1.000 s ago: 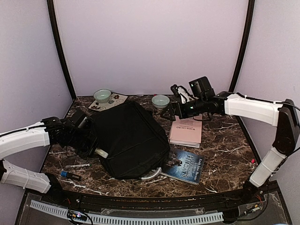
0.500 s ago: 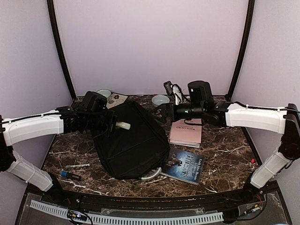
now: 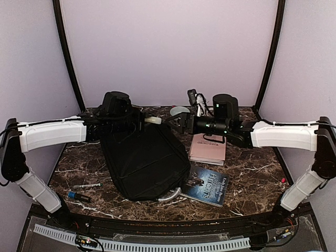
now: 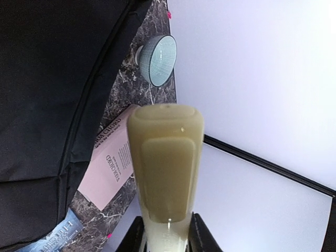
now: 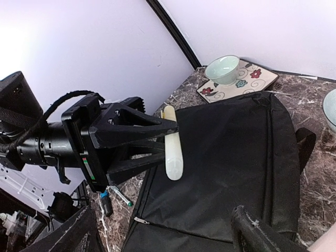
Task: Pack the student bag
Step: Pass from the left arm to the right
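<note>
The student bag (image 3: 144,157) lies flat and black in the middle of the table, its grey-white handle (image 3: 169,197) at the near edge. Raised above the bag's far end, my left gripper (image 3: 137,119) is shut on a cream oblong case (image 3: 153,120) that points right. From the left wrist the case (image 4: 167,168) juts straight out between the black fingers (image 4: 137,236). My right gripper (image 3: 177,123) faces it, open, a short gap from the case's tip. Its wrist view has the case (image 5: 172,149) over the bag (image 5: 231,168), ahead of its spread fingers (image 5: 262,236).
A pink book (image 3: 208,147) and a blue book (image 3: 207,185) lie right of the bag. A pale bowl (image 3: 179,111) stands at the back. Another bowl (image 5: 223,68) sits on a floral mat (image 5: 247,81). Two pens (image 3: 86,185) (image 3: 77,196) lie near the front left.
My left arm has lifted the cream case from the bag's left side up and rightward over its far end. The right gripper has moved left towards the case and narrowed slightly.
</note>
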{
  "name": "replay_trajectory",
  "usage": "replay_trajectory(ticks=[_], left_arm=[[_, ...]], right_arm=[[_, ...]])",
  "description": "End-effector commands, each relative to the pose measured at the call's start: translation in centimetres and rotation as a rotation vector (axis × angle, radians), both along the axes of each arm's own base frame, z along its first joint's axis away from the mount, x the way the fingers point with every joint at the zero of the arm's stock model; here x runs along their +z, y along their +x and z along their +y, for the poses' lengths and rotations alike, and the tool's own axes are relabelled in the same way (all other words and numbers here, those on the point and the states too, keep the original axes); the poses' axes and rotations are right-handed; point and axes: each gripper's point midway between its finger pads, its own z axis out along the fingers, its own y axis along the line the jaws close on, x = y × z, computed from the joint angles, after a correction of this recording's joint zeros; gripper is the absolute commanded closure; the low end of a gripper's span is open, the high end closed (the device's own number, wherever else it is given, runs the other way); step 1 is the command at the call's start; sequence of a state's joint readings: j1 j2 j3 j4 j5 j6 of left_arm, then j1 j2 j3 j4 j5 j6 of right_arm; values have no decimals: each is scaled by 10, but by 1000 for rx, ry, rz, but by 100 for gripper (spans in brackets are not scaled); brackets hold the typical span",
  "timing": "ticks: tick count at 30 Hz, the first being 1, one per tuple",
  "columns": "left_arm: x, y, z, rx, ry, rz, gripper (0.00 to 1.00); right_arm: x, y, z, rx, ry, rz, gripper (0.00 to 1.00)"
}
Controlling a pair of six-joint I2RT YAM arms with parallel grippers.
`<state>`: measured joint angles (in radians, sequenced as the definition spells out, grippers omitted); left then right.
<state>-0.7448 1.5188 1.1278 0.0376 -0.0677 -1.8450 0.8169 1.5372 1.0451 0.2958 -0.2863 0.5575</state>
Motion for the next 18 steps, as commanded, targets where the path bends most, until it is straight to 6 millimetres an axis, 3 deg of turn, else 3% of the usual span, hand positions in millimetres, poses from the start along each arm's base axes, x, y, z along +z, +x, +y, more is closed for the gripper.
replay_trajectory(ticks=[1,11,13,18], left_arm=[[37,5,-13,0,-94,-79,100],[57,8,-27,-28,-141,-136,100],[58,6,-28,-30,-143,-136,100],[60,4,-29,-32,-146,-139,100]], right_arm=[[22,2,18,9,76,-50,13],[13,9,39,41,63,-80,26],[26,12,43,41,83,-100,29],[34,18,42,15,92,-132,33]])
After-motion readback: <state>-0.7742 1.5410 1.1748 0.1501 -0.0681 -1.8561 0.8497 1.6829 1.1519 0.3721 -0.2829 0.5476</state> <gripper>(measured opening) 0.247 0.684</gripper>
